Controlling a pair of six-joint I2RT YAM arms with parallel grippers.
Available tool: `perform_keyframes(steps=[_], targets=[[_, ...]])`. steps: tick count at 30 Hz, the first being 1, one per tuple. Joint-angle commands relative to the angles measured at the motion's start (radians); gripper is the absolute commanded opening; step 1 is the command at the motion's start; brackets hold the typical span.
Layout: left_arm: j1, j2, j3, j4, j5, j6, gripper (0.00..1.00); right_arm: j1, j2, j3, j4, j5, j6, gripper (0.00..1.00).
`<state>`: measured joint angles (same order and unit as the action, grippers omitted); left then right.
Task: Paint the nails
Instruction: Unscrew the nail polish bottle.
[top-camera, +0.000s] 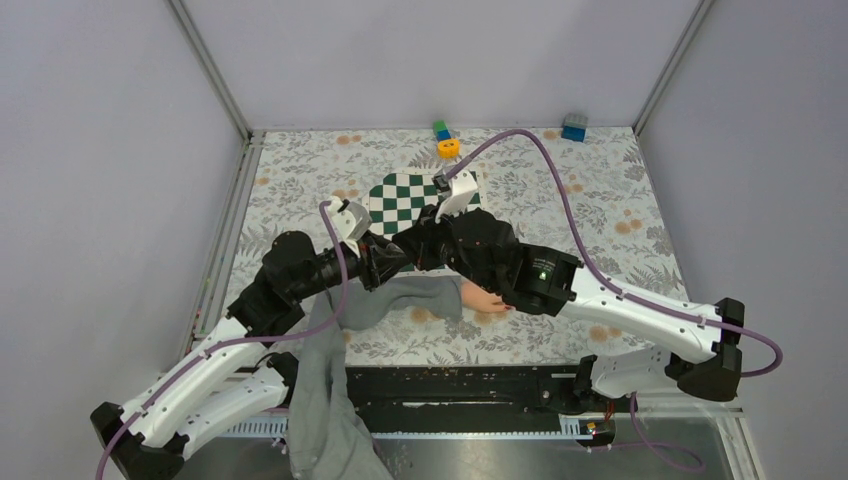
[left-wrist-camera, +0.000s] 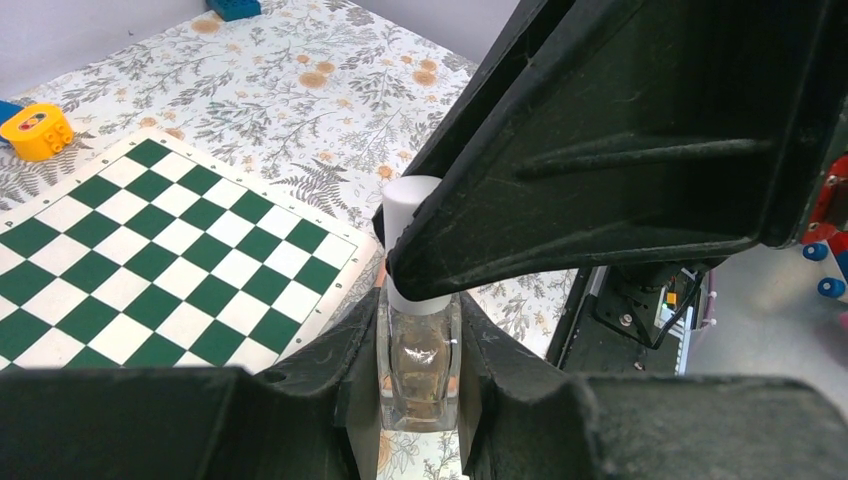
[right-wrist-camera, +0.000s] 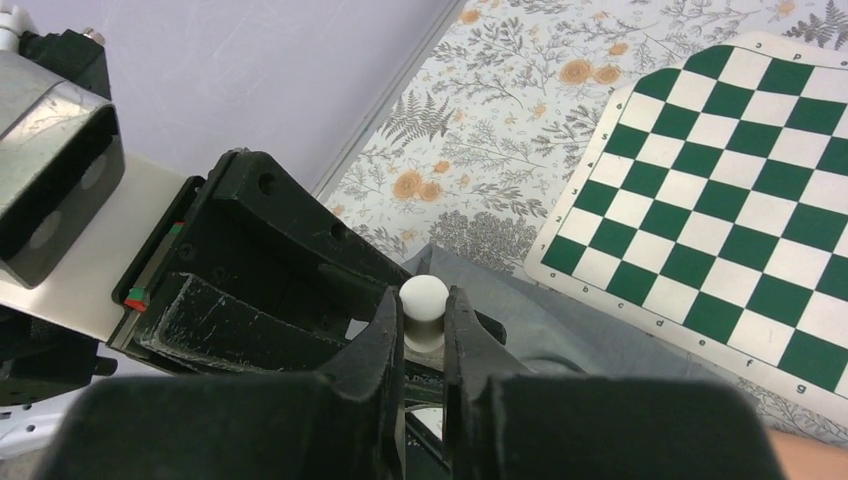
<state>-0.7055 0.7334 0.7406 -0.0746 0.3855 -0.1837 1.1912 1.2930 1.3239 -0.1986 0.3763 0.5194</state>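
My left gripper (left-wrist-camera: 420, 345) is shut on a clear glass nail polish bottle (left-wrist-camera: 420, 375) and holds it upright above the grey sleeve. My right gripper (right-wrist-camera: 424, 318) is shut on the bottle's white cap (right-wrist-camera: 423, 296), which also shows in the left wrist view (left-wrist-camera: 408, 205). In the top view both grippers meet near the chessboard's front edge, left gripper (top-camera: 398, 252), right gripper (top-camera: 428, 243). The pale pinkish hand (top-camera: 484, 298) with its grey sleeve (top-camera: 400, 300) lies under the right arm. The nails are dark red.
A green-and-white chessboard (top-camera: 405, 200) lies on the floral cloth behind the grippers. An orange block (top-camera: 448, 148), a green-and-blue block (top-camera: 441, 129) and a blue block (top-camera: 574, 127) stand at the far edge. A black rail (top-camera: 470, 385) runs along the near edge.
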Motion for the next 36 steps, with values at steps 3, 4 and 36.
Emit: perform_keyframes(steps=[3,4,36], targets=[[-0.006,-0.009,0.057,0.060,0.100,-0.009,0.00,0.009,-0.068,-0.054,0.159,-0.084,-0.039,0.00],[-0.005,-0.007,0.058,0.068,0.123,-0.022,0.00,0.009,-0.077,-0.065,0.178,-0.104,-0.049,0.00],[0.032,0.033,-0.015,0.594,0.670,-0.380,0.00,0.008,-0.282,-0.267,0.423,-0.723,-0.204,0.00]])
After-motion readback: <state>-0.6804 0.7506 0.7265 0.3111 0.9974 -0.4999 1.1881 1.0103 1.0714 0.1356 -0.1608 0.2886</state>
